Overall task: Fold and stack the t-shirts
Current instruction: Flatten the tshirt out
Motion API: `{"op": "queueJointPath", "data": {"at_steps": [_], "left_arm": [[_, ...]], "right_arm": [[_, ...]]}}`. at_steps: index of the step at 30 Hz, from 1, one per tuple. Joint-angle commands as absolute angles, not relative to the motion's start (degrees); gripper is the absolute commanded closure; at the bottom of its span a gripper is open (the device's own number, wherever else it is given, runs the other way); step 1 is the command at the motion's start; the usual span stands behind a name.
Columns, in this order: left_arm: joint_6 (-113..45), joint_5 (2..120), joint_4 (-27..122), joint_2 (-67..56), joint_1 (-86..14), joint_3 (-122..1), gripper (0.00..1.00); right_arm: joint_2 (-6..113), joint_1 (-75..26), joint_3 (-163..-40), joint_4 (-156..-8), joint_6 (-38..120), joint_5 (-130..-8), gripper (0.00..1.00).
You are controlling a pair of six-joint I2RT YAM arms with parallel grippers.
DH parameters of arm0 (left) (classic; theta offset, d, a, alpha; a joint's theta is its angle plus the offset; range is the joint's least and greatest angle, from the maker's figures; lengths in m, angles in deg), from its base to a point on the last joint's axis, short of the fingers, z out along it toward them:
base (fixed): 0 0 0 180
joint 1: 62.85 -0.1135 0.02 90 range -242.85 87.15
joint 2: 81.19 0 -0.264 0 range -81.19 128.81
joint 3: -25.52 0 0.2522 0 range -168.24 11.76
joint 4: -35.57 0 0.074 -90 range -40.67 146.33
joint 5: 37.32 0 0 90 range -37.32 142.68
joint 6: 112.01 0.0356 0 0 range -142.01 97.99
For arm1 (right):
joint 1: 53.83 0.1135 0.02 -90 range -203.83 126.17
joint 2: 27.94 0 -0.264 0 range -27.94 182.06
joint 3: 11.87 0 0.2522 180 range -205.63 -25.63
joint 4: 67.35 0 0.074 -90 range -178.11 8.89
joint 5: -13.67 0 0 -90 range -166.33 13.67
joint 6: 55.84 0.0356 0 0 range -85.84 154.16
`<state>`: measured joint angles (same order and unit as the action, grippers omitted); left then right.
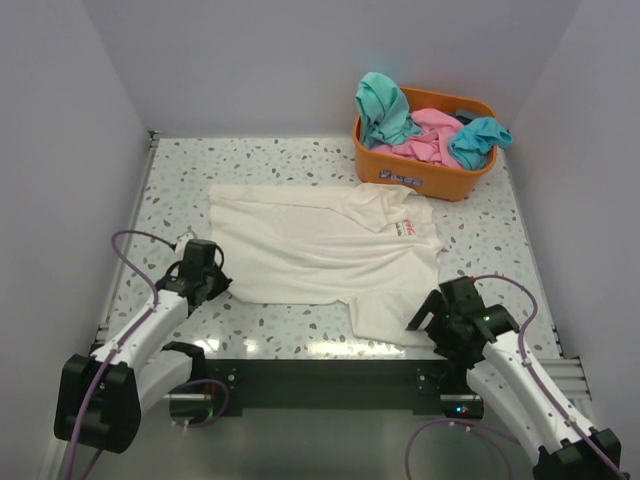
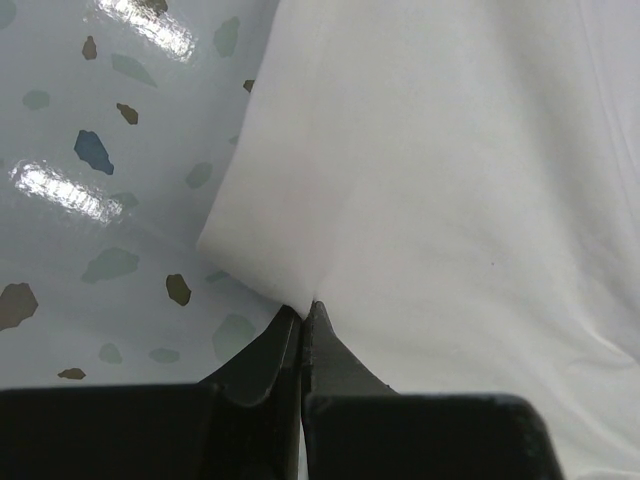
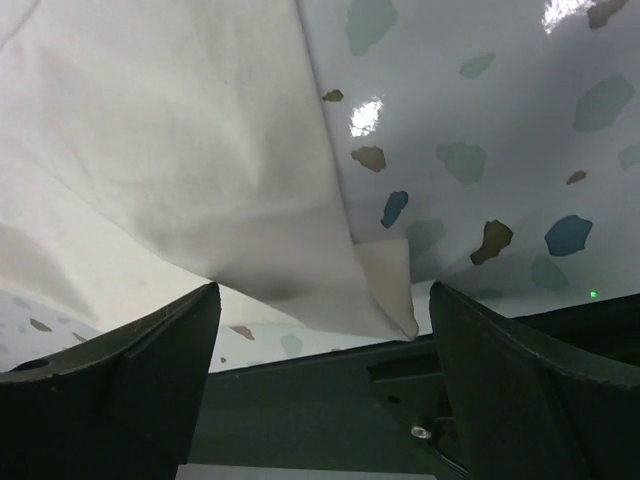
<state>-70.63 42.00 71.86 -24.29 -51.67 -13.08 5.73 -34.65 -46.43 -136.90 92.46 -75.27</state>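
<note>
The cream-white t-shirt (image 1: 320,245) with a red print (image 1: 405,222) lies spread on the table, its near right part folded over. My left gripper (image 1: 218,283) is at its left edge. In the left wrist view the jaws (image 2: 305,310) are shut, pinching the shirt's edge (image 2: 450,180). My right gripper (image 1: 425,315) is open by the shirt's near right corner. In the right wrist view the corner (image 3: 395,290) hangs between the spread fingers (image 3: 322,290), untouched. Teal (image 1: 385,105) and pink (image 1: 430,135) shirts lie in the basket.
The orange plastic basket (image 1: 420,180) stands at the back right of the speckled table (image 1: 180,170). White walls close in the left, back and right. The table's dark front rail (image 3: 330,400) runs just under my right gripper.
</note>
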Motion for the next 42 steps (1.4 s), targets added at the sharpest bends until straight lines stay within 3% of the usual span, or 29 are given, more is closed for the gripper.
{"op": "queueJointPath", "data": {"at_steps": [1, 6, 14, 15, 16, 17, 18, 19, 23, 30, 42], "left_arm": [[-69.6, 41.8, 72.8, -25.6, -51.6, -14.4, 1.00], [-70.0, 41.6, 72.6, -26.6, -51.6, -13.7, 1.00], [-69.6, 41.7, 72.5, -25.3, -51.6, -14.2, 1.00], [-69.6, 42.0, 72.4, -25.2, -51.6, -14.1, 1.00], [-69.6, 42.2, 72.4, -25.2, -51.5, -14.3, 1.00], [-69.6, 42.3, 72.4, -25.6, -51.5, -14.3, 1.00], [-69.5, 42.2, 72.5, -25.7, -51.6, -14.2, 1.00], [-69.5, 42.1, 72.8, -26.0, -51.5, -14.3, 1.00], [-68.3, 41.4, 76.1, -28.4, -51.6, -17.6, 1.00], [-64.7, 42.5, 83.2, -37.1, -51.4, -30.0, 1.00], [-60.4, 48.3, 91.3, -39.4, -51.4, -72.4, 1.00]], "right_arm": [[6.4, -34.6, -48.8, -143.4, 91.7, -73.4, 0.11], [8.0, -34.7, -48.4, -141.7, 91.2, -71.8, 0.16], [10.7, -34.7, -44.0, -128.0, 91.9, -68.5, 0.45], [11.1, -34.7, -44.3, -127.5, 91.7, -69.4, 0.51], [11.3, -34.6, -44.4, -126.0, 91.6, -71.0, 0.66], [11.7, -34.7, -44.4, -124.7, 91.4, -71.6, 0.74], [11.5, -34.6, -44.4, -123.6, 91.6, -71.8, 0.92], [11.4, -34.7, -44.5, -121.0, 91.9, -71.6, 1.00], [10.5, -34.7, -49.7, -120.4, 89.7, -73.5, 1.00], [6.4, -34.7, -73.0, -123.2, 82.6, -83.4, 1.00], [4.3, -34.7, -108.8, -117.6, 74.6, -92.2, 1.00]]}}
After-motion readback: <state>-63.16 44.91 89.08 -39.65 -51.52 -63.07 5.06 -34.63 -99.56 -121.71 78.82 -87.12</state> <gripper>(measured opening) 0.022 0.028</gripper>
